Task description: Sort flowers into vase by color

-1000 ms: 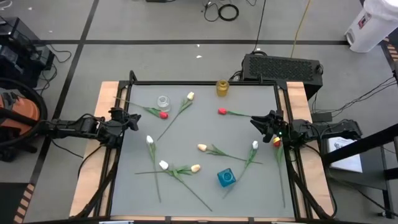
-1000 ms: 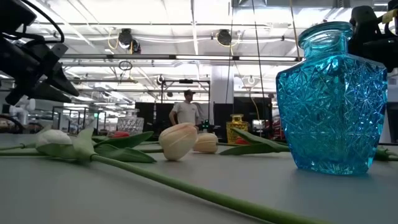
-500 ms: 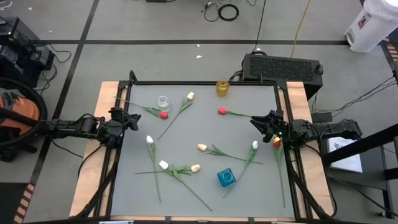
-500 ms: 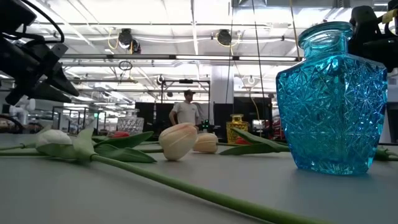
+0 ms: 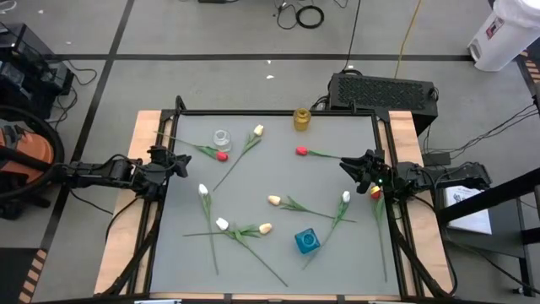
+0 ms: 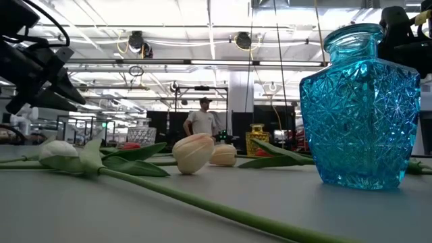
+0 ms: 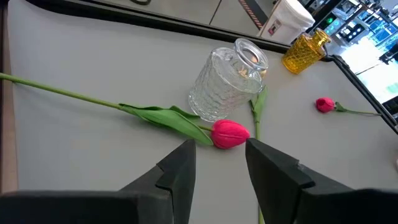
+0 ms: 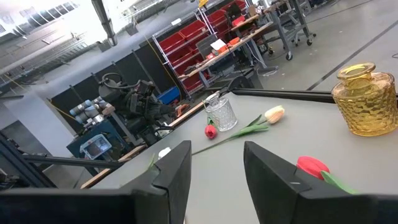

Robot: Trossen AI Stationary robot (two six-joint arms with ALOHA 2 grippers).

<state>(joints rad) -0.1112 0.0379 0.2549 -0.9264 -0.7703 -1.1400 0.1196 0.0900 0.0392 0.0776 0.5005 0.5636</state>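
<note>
Nothing is sorted yet, as far as the pictures show: all three vases stand bare and every tulip lies flat on the grey surface (image 5: pixel 278 173).

The clear glass vase (image 5: pixel 222 138) stands near the far left corner, the amber vase (image 5: pixel 301 119) at the middle of the far edge, and the blue cut-glass vase (image 5: pixel 307 241) near the front edge, right of centre.

One red tulip (image 5: pixel 222 155) lies just in front of the clear vase, and a second red tulip (image 5: pixel 300 151) lies toward the right side. A third red head (image 5: pixel 375 192) sits at the right edge, close under the right arm. White and cream tulips are scattered over the middle and front: a cream tulip (image 5: pixel 258 130) lies beside the clear vase, with others such as a white tulip (image 5: pixel 202 190) on the left half.

The left tool (image 7: pixel 217 165) hangs at the left edge, fingers apart and holding nothing, aimed at the first red tulip. The right tool (image 8: pixel 214 165) waits at the right edge, likewise parted and bare.

The whole job is left to do.
</note>
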